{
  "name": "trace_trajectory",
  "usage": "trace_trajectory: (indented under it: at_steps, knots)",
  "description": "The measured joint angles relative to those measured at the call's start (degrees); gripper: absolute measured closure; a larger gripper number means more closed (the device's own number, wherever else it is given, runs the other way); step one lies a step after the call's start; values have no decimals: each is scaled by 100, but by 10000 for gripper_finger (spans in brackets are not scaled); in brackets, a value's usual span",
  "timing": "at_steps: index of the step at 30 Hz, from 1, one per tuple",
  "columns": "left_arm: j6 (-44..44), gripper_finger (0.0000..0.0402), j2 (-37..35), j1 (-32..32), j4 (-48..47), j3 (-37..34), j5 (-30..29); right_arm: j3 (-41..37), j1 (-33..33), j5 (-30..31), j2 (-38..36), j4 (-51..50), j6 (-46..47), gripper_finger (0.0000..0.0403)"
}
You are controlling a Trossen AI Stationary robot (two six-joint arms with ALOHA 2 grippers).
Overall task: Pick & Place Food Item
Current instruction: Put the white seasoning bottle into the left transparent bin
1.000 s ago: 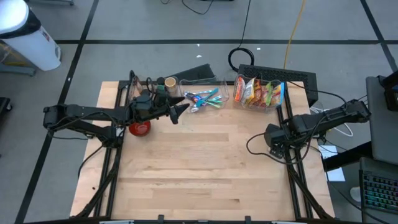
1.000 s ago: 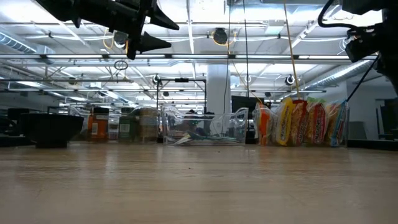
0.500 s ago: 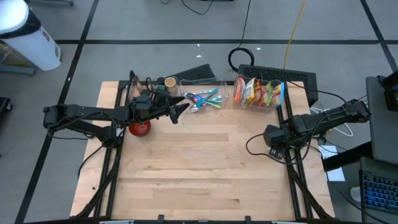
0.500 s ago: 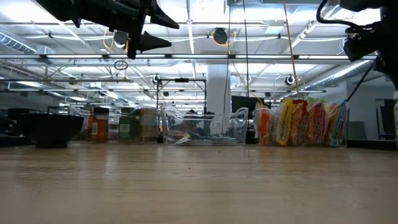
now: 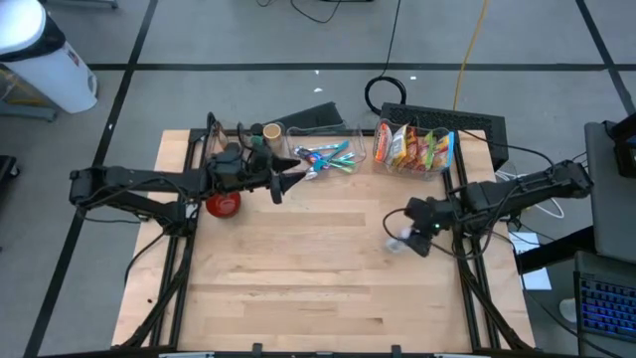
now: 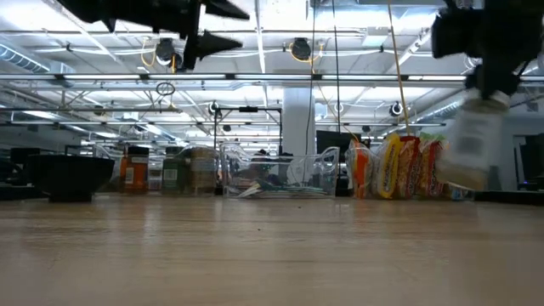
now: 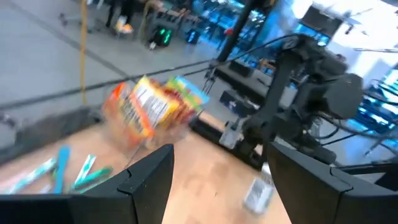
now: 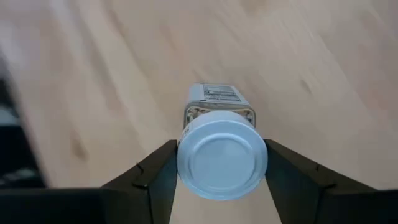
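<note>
My right gripper (image 5: 414, 237) is over the right half of the table, shut on a small bottle (image 8: 219, 134) with a pale round cap and a printed label. The bottle also shows in the low view (image 6: 470, 151), in the high view (image 5: 398, 242) and in the left wrist view (image 7: 258, 191). My left gripper (image 5: 288, 179) is open and empty in the air at the back left, near the cutlery bin (image 5: 323, 159). Its fingers point toward the table's right edge. My right gripper pinches the bottle between its two fingers (image 8: 155, 177), one on each side of the cap end (image 8: 222, 155). The cap faces back toward the wrist and the body points away past the fingertips. The bottle hangs tilted below the gripper, clear of the table (image 6: 470, 151).
A clear bin of colourful snack bags (image 5: 412, 147) stands at the back right. A clear bin of cutlery stands at the back centre. Jars (image 5: 260, 133) stand at the back left, with a red bowl (image 5: 223, 205) in front of them. The wooden tabletop (image 5: 318, 278) lies bare in the middle and front.
My right gripper has swung from the table's right edge toward the middle, bringing the bottle out over the tabletop, where it now shows in the high and low views. My left gripper has risen a little.
</note>
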Motion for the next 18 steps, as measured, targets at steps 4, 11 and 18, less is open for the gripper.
trace_trajectory:
  at_steps: [4,11,18]
  knots:
    - [517,135,98,-141,-36,451,65,0,-150,-17,0,1225,-120,208]
    - [1116,135,955,-319,-1465,2056,678,0,-424,-19,0,3090,-560,208]
    - [1011,135,2199,-362,-2304,3705,2372,23,-582,-15,-2,3685,-872,208]
